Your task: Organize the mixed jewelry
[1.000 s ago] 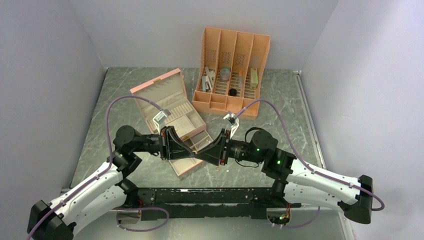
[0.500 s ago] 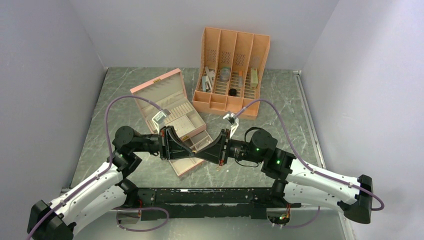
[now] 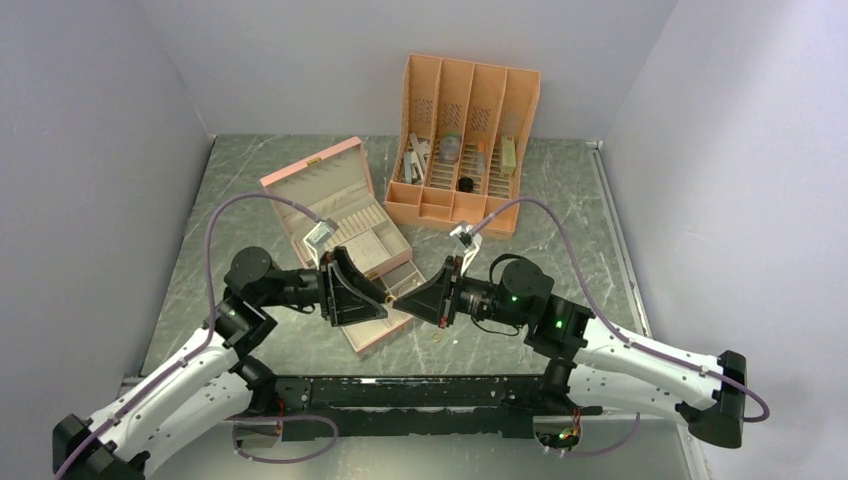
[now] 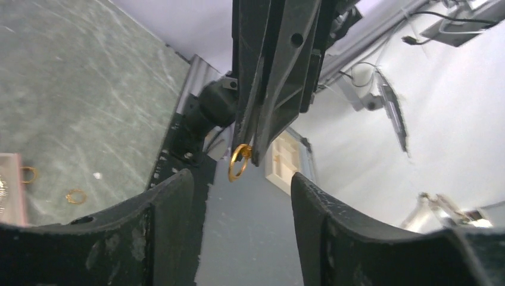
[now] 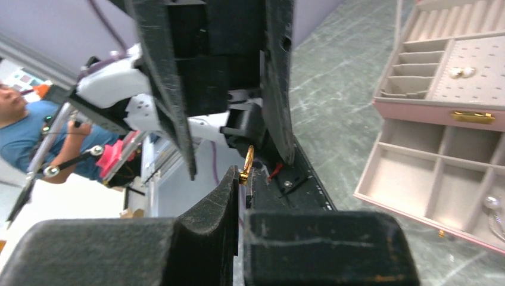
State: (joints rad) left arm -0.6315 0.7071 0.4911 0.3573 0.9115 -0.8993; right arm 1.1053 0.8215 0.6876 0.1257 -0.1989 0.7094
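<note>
Ring point(image 4: 239, 162): gold, in the air between the two grippers, just in front of the box point(image 3: 322, 203).
Right gripper point(image 5: 243, 176): closed, its tips pinching the ring's rim; the loop sticks out past them.
Left gripper point(image 4: 241, 179): jaws wide, a finger on each side of the ring, touching neither.
Loose rings point(image 4: 75, 195): on the table beside the box.
Nearer arm: the left, but the right likely carries the ring to the box trays just beside it.

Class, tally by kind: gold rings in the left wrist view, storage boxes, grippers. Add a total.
Gold metal rings: 3 (one in the right gripper, two on the grey-green table)
Storage boxes: 2 (pink jewellery box, orange slotted organizer)
Grippers: 2 (right, open left gripper)
Total: 7
</note>
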